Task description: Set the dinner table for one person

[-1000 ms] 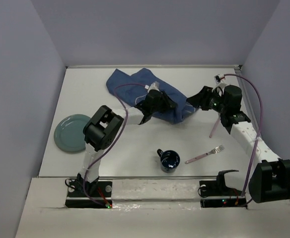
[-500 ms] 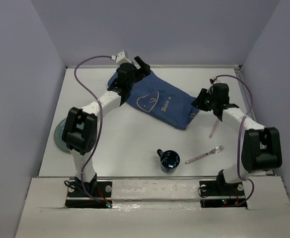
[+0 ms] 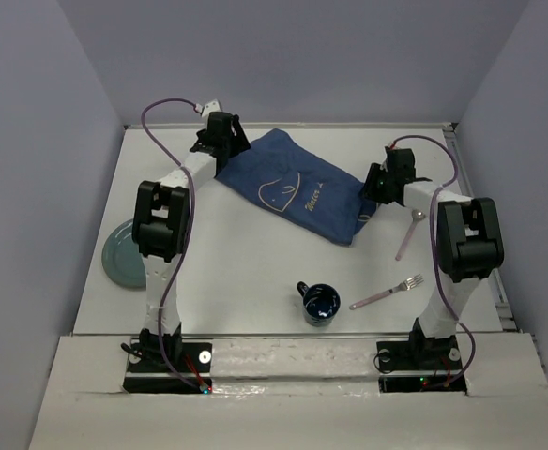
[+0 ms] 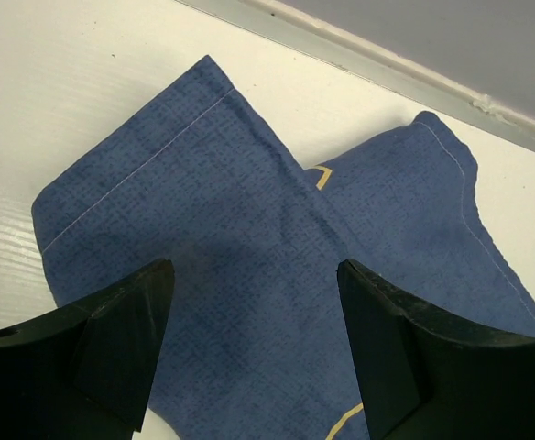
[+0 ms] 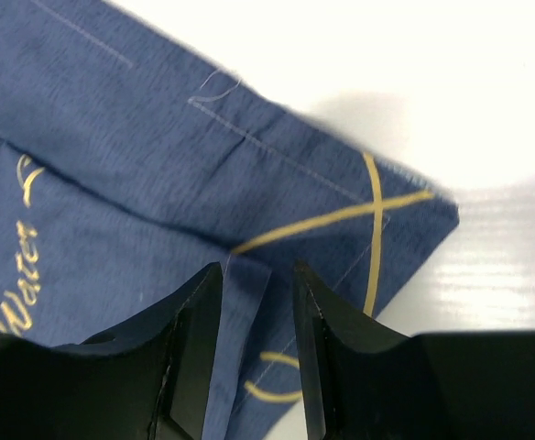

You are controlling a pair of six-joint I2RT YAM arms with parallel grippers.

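Large flat white worktop point(image 3: 255, 272): likely rigid, slick. Limp blue cloth placemat point(image 3: 297, 187): pinch corners; left claw point(image 4: 249, 275) spread wide, right claw point(image 5: 256, 275) narrowly parted.

Open dinner table point(image 3: 241, 258) mid-left, mug point(image 3: 322, 304) and fork point(image 3: 387, 292) blocking front right, plate point(image 3: 121, 255) far left

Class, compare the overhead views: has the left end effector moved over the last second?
Yes. The left end effector has moved farther from the mug, toward the back wall and leftward.
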